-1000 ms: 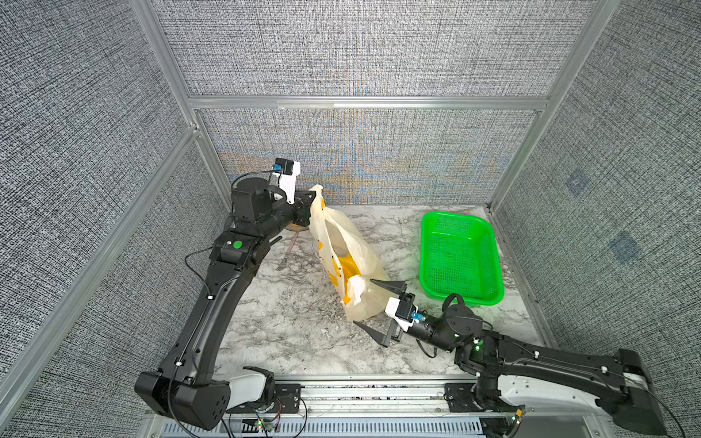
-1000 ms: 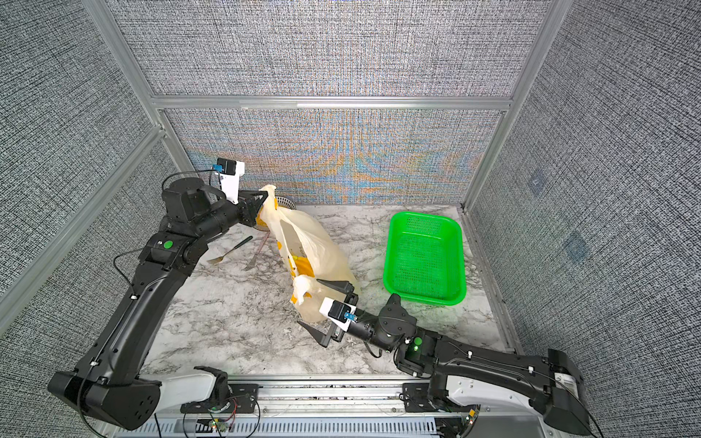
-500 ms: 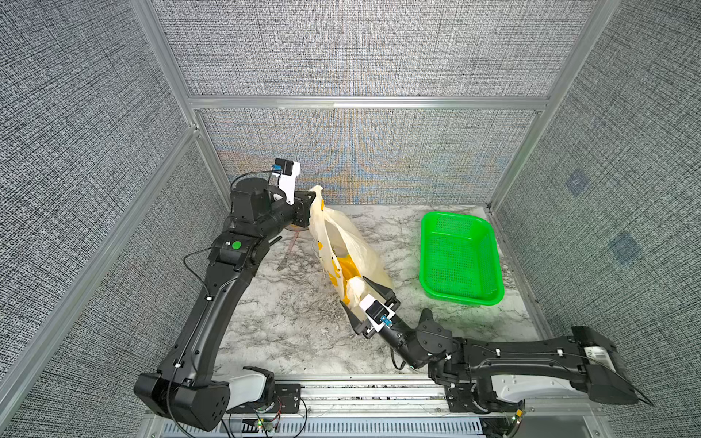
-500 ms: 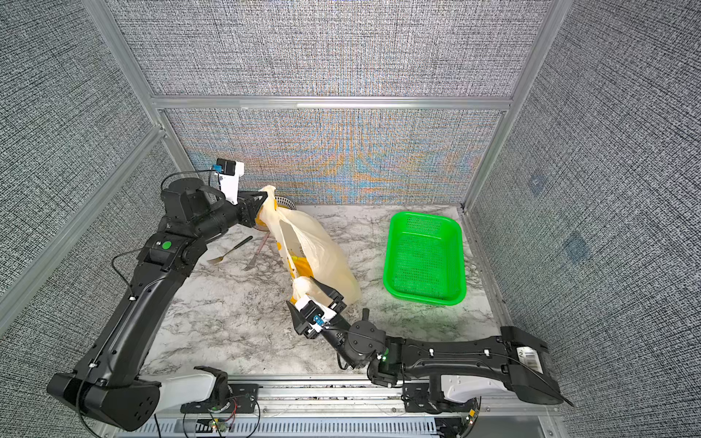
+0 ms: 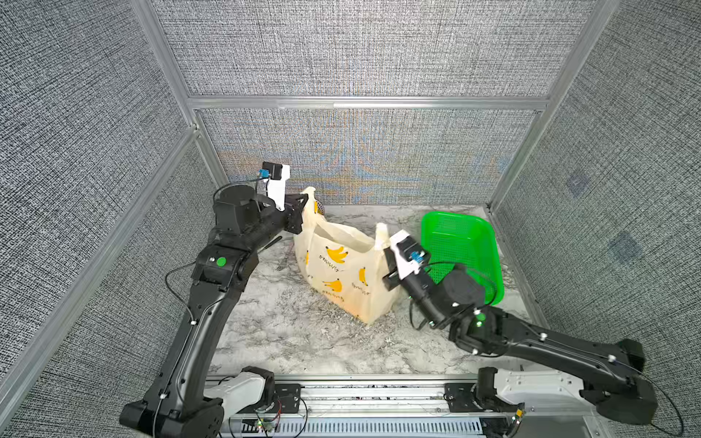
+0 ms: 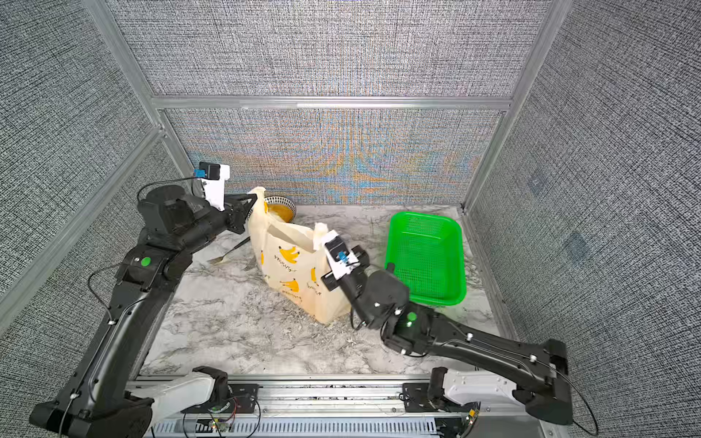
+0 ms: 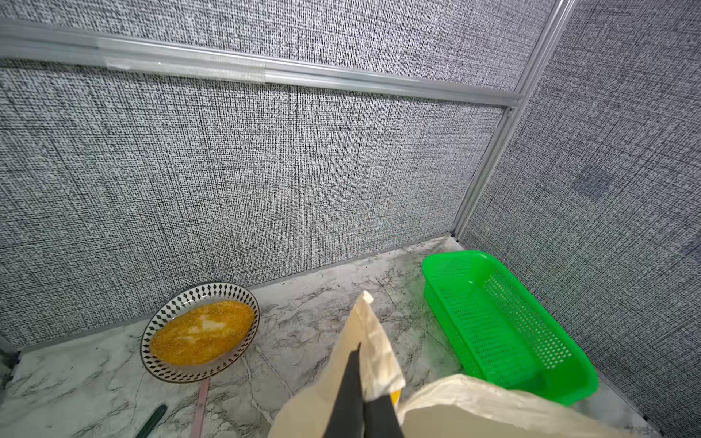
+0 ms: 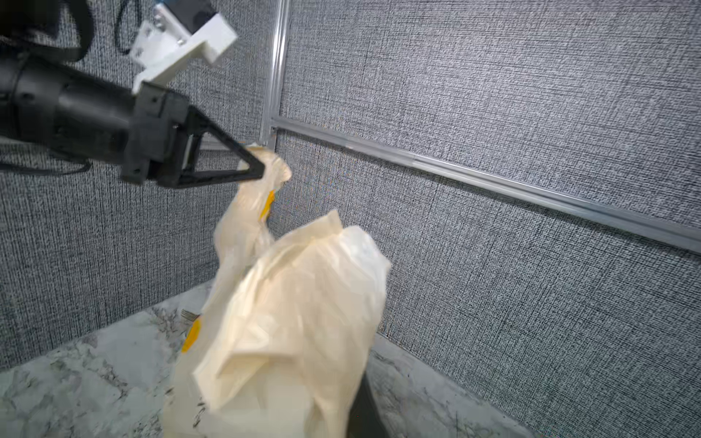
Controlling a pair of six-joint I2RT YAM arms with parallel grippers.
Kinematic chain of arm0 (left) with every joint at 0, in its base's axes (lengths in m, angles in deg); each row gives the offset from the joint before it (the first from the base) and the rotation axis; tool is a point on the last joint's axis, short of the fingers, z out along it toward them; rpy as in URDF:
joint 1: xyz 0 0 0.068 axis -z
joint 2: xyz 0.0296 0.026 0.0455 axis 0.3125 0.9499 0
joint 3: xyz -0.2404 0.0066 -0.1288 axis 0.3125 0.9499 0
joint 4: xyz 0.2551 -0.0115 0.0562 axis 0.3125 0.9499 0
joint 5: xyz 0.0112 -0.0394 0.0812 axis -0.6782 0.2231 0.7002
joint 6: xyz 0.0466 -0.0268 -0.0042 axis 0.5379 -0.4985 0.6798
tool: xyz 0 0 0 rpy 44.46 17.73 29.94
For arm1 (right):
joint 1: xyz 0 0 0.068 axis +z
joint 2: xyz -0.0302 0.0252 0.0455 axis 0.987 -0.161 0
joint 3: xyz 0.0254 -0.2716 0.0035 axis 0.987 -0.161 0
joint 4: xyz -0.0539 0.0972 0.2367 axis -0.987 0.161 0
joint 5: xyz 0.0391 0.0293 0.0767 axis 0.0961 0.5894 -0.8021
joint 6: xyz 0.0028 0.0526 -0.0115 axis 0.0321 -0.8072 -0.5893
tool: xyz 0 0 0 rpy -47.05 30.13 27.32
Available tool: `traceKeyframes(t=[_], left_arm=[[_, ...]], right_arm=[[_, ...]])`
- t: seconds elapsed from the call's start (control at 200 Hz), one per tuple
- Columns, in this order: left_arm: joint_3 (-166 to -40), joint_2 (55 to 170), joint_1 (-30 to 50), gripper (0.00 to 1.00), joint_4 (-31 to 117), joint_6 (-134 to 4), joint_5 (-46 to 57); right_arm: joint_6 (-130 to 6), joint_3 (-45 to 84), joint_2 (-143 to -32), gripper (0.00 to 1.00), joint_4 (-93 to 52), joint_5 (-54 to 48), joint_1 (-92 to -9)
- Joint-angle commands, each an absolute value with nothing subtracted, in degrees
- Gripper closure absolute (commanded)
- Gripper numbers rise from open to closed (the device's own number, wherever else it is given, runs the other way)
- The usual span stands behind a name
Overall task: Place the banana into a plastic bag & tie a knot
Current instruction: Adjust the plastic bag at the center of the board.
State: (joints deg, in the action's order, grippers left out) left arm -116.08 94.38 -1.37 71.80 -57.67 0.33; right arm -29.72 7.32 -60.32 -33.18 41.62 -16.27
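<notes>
The plastic bag (image 5: pixel 341 273) is standing open on the table (image 5: pixel 284 333) just beside the green basket (image 5: pixel 455 216), the left hand (image 5: pixel 303 199) and right hand (image 5: pixel 384 246) each clamping a handle, so an uneven pull is probably risking the thin plastic slipping free or tearing.

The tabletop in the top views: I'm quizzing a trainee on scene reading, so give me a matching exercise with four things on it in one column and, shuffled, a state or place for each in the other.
Things
1. cream plastic bag printed with yellow bananas
2. green perforated plastic basket
3. round plate with a black-and-white diamond rim
4. metal fork

States or places
A. lies flat on the marble tabletop
B. holds orange-yellow crumbly food
C. stands on the right side of the tabletop
D. mouth open, both handle loops raised

Pairs: 1-D, 2-C, 3-B, 4-A
</notes>
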Motion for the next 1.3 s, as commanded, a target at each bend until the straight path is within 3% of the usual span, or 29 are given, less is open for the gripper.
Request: traceKeyframes(t=[0.0,0.18,0.31,0.46,0.821,1.026,1.291], left_arm=[[-116.93,91.74,-1.38,1.00,73.36,-59.80,-0.36],[-112.41,88.92,-1.33,1.00,71.95,-61.41,0.47],[-106.65,96.45,-1.33,1.00,69.19,-63.86,1.29],[-103.64,102.98,-1.33,1.00,66.68,-64.44,-0.05],[-113.22,101.51,-1.36,1.00,68.40,-63.29,-7.08],[-104.93,95.28,-1.33,1.00,61.66,-62.26,-13.45],[-106.37,98.02,-1.33,0.97,65.40,-55.72,-15.79]], right_arm=[[-38.70,12.89,-57.45,1.00,-20.01,26.33,-21.34],[-43.27,12.61,-55.10,1.00,-19.37,20.44,-28.78],[-54.76,4.87,-65.23,1.00,-21.28,-4.67,-46.95],[-59.40,-1.20,-70.84,1.00,-27.71,-12.43,-56.24],[-60.81,6.55,-64.15,1.00,-32.58,-19.99,-57.27],[-54.86,-0.28,-62.87,1.00,-33.72,-24.05,-57.30],[-51.19,1.47,-66.30,1.00,-32.20,-26.13,-57.35]])
